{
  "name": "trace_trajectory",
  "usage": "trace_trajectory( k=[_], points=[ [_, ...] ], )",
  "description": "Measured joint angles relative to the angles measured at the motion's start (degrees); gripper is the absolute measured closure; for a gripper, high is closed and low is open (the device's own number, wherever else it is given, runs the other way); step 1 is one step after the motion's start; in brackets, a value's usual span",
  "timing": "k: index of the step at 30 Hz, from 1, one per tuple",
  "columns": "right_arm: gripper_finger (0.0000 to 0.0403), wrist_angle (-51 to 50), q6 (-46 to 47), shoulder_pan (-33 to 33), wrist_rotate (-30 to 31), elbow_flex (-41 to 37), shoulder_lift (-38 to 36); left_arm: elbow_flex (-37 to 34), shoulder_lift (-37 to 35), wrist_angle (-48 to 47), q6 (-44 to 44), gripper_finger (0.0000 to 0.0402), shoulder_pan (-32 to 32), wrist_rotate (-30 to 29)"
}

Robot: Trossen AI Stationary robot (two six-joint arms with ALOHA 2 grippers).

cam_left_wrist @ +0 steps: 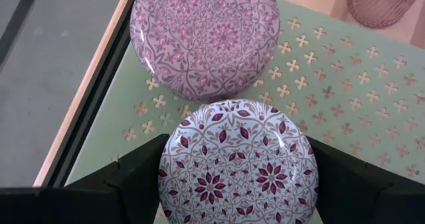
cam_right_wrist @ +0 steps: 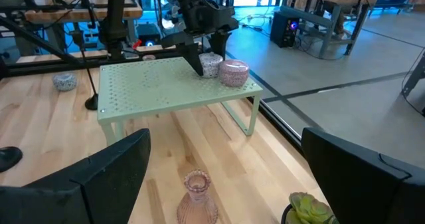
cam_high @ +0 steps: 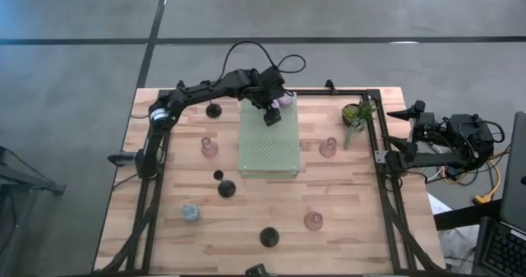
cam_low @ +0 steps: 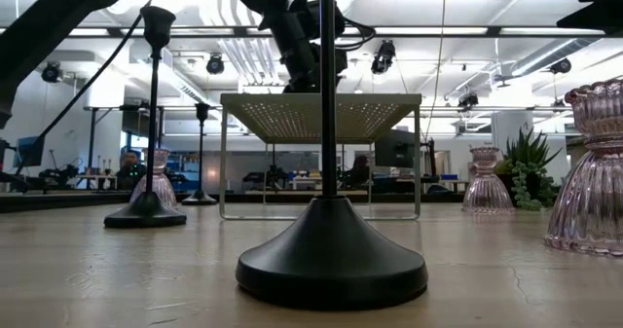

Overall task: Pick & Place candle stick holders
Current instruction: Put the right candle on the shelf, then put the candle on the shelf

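High view: left gripper (cam_high: 272, 115) over the raised stand's far edge, right gripper (cam_high: 408, 113) parked off-table, spread empty; left wrist view: fingers (cam_left_wrist: 143, 167) flank the white holder (cam_left_wrist: 238, 161) just beside the lilac holder (cam_left_wrist: 205, 38), contact unclear.

No readable text, label, brand, number or sign in any view; only floral patterns on round holder lids.
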Motion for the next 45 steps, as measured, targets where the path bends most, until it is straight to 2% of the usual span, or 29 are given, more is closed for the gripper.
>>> trace_trajectory(
  k=[19,30,45],
  points=[
    [0.0019,0.00,0.00,0.01,-0.02,0.00,0.00,0.00,0.00,-0.79,-4.30,0.0086,0.67,0.52],
    [0.0019,0.01,0.00,0.02,-0.02,0.00,-0.01,-0.24,0.07,-1.95,-5.13,0.0006,0.93,0.29],
    [0.0019,0.01,0.00,0.02,0.00,0.00,0.00,3.78,-2.38,-2.64,-4.23,0.0005,0.09,-0.35]
  ],
)
